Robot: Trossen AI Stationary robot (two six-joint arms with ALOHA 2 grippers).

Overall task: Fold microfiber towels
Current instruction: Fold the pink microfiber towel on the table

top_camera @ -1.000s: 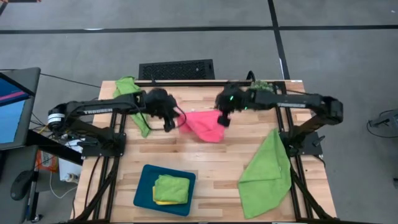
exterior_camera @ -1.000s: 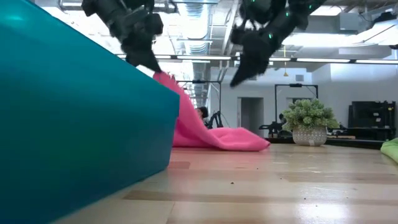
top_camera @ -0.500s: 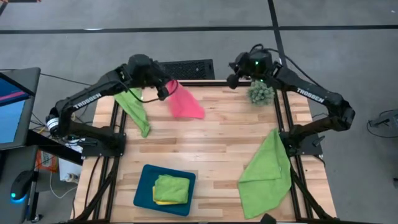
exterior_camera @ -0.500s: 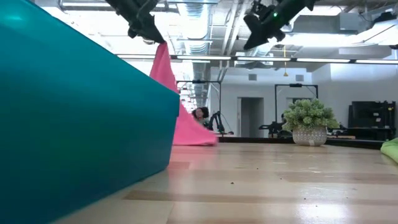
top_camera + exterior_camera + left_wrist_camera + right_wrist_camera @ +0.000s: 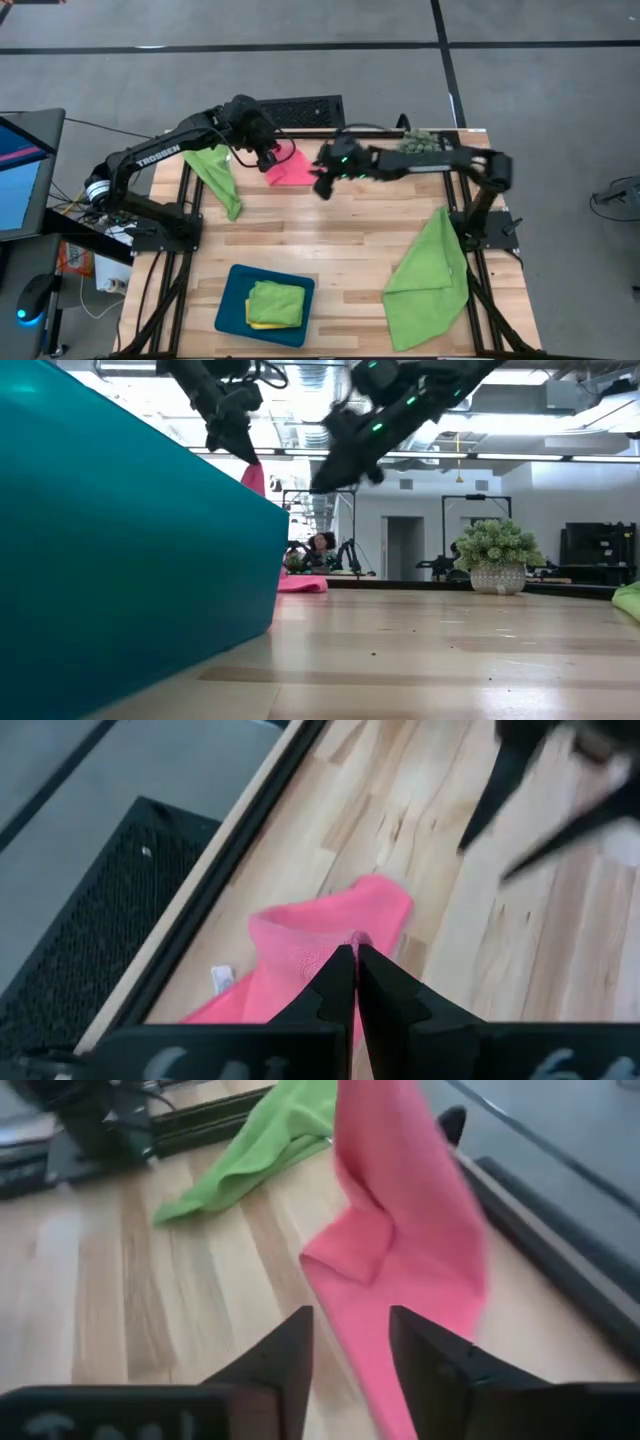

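Note:
The hot pink towel (image 5: 292, 170) hangs near the table's far edge, left of centre, with my left gripper (image 5: 267, 157) shut on it. Its lower end lies bunched on the wood (image 5: 301, 585). My right gripper (image 5: 320, 186) hovers just right of the pink towel, raised off the table, fingers open (image 5: 350, 1335) and nothing between them. One lime green towel (image 5: 216, 174) lies limp at the far left, partly over the table's edge. Another green towel (image 5: 430, 268) is spread at the near right. Folded green and yellow towels (image 5: 274, 304) sit in the teal tray (image 5: 228, 312). My left gripper pinches a raised fold of the pink towel (image 5: 340, 936) between its two shut fingers, coming from above and slanting down. One layer or several, I cannot tell. The towel hangs slack below the fingers with its lower end on the table (image 5: 301, 585).
A small spiky green plant (image 5: 497, 553) stands at the far right, partly under my right arm in the high view. A black grille (image 5: 284, 111) lies just beyond the far edge. In the low view the tray's wall (image 5: 140, 570) blocks the left side. Bare wood lies mid-table.
My left gripper first lifted the pink towel off the table toward the far left, then came down a little, so more cloth now bunches on the wood. My right gripper let go, rose toward the far edge, then swung back left and down beside the towel.

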